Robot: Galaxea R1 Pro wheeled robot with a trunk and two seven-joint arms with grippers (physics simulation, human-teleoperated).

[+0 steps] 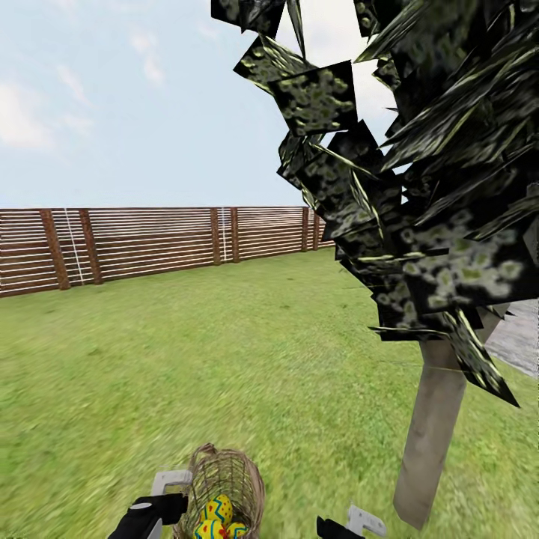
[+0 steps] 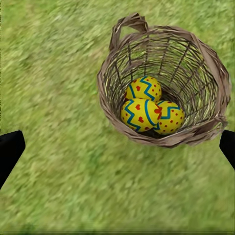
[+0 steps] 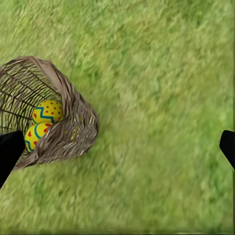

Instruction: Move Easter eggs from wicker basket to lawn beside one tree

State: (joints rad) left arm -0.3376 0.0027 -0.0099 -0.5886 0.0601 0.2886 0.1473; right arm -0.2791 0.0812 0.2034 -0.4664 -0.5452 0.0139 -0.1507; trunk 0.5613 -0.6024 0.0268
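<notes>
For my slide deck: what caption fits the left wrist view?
Three yellow painted Easter eggs resting inside the brown woven-twig wicker basket on the green grass lawn.

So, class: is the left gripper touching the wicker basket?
Apart. In the left wrist view the open left gripper has grass between the left dark fingertip and the wicker basket, which holds the Easter eggs.

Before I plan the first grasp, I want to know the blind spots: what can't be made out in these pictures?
- Easter eggs: head view cuts them at the bottom edge; in the right wrist view the wicker basket wall hides all but two.
- Basket handle: not traceable in the right wrist view.
- Tree: its top is cut off in the head view.
- Left gripper and right gripper: only dark fingertips at the wrist views' edges.
</notes>
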